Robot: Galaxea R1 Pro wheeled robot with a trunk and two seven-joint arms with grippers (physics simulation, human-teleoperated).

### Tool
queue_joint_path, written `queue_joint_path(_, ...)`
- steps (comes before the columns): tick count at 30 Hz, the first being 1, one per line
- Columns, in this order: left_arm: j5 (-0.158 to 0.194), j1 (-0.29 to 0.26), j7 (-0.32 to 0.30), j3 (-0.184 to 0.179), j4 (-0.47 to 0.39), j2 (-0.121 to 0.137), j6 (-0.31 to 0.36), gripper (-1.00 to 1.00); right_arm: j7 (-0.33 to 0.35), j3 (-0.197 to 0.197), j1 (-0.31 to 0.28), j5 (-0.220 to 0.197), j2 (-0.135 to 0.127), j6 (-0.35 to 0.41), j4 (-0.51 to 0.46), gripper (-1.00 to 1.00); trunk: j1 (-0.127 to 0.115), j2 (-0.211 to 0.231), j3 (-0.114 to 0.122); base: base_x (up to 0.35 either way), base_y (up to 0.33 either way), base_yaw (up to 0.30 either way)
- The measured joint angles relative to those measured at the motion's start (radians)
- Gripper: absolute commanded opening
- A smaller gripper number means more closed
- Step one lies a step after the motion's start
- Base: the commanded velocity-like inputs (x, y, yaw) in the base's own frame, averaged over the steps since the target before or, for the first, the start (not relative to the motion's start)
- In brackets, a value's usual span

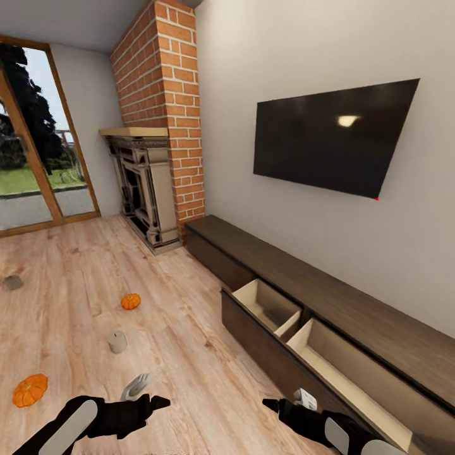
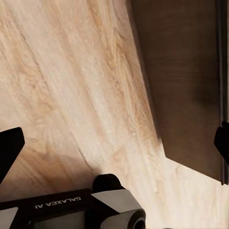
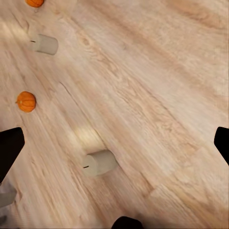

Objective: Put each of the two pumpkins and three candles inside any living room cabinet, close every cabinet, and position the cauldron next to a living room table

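Two pumpkins on plank floor: near one (image 1: pixel 30 390) close to L arm, far one (image 1: pixel 131 301) mid-floor; one candle (image 1: pixel 117 342) upright between them, well apart from cabinet (image 1: pixel 354 309); R wrist cam shows 2 candles standing upright, (image 3: pixel 99 162) and (image 3: pixel 45 44); cabinet runs along wall under TV (image 1: pixel 335 142), two drawers (image 1: pixel 268 306) pulled out, compartments bare; L gripper (image 1: pixel 161 400) spread wide, nothing held; R gripper (image 1: pixel 270 404) also spread, empty, just beside drawer front; brick chimney (image 1: pixel 165 107) and fireplace (image 1: pixel 142 189) beyond.
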Motion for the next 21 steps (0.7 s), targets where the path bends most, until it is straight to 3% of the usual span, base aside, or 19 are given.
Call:
queue_joint_path(11,0.000,0.000,0.000,0.000,0.000,0.001,0.000,1.00,-0.001,0.000,0.000,0.000,0.000,0.000,0.000,1.00,0.000,0.000,0.000,0.006,0.160,0.292)
queue_joint_path(21,0.000,0.000,0.000,0.000,0.000,0.000,-0.001,1.00,-0.002,0.000,0.000,0.000,0.000,0.000,0.000,1.00,0.000,0.000,0.000,0.112,0.123,0.292)
